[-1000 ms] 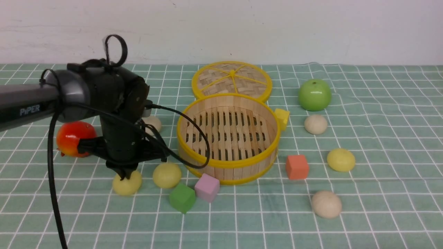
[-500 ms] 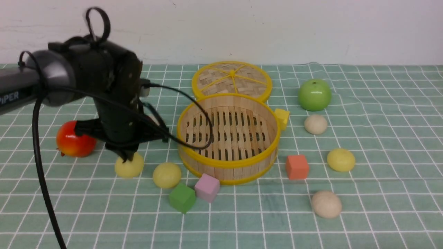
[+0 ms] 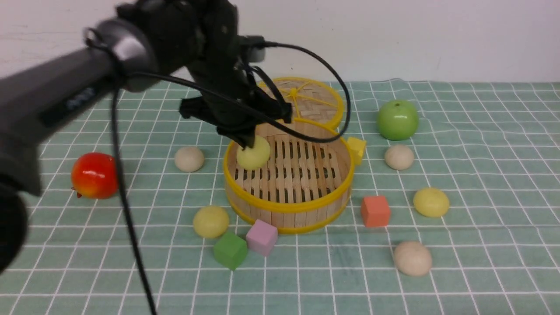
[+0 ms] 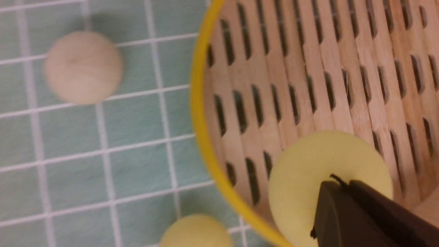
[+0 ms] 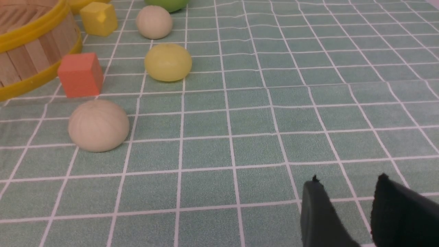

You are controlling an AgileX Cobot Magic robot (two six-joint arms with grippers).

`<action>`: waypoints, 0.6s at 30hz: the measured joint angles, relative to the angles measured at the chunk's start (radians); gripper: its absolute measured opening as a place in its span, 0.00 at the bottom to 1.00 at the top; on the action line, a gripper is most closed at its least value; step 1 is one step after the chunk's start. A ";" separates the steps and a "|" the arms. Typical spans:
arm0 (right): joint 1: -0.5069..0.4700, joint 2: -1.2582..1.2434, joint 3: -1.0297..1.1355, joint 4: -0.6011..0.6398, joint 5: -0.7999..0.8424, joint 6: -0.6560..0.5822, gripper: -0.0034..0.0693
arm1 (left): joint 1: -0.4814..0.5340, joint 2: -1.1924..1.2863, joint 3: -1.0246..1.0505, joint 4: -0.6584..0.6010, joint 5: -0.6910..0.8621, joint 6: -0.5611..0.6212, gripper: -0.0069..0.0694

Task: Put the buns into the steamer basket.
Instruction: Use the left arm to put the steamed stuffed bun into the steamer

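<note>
My left gripper (image 3: 247,143) is shut on a pale yellow bun (image 3: 253,153) and holds it over the near-left part of the steamer basket (image 3: 288,208), inside its yellow rim. The left wrist view shows that bun (image 4: 308,171) pinched at the fingertips above the slatted floor. Other buns lie on the cloth: an off-white one (image 3: 189,158) and a yellow one (image 3: 211,221) left of the basket, and three on its right (image 3: 399,157) (image 3: 431,202) (image 3: 412,258). My right gripper (image 5: 348,178) is open above bare cloth, holding nothing.
The woven lid (image 3: 293,100) leans behind the basket. A green apple (image 3: 397,119) sits back right, a red fruit (image 3: 94,175) at the left. Cubes ring the basket: yellow (image 3: 357,148), orange (image 3: 375,211), pink (image 3: 261,236), green (image 3: 230,250).
My left gripper lifted the yellow bun off the cloth at the front left and carried it up and to the right, over the basket. Everything else stayed put.
</note>
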 joint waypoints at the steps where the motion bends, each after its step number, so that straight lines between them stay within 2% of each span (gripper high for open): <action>1: 0.000 0.000 0.000 0.000 0.000 0.000 0.38 | -0.001 0.023 -0.010 0.000 0.001 0.000 0.07; 12: 0.000 0.000 0.000 0.000 0.000 0.000 0.38 | -0.002 0.147 -0.045 0.004 -0.002 -0.067 0.10; 16: 0.000 0.000 0.000 0.000 0.000 0.000 0.38 | -0.002 0.147 -0.055 0.004 0.013 -0.076 0.15; 18: 0.000 0.000 0.000 0.000 0.000 0.000 0.38 | -0.002 0.147 -0.078 0.004 0.074 -0.077 0.23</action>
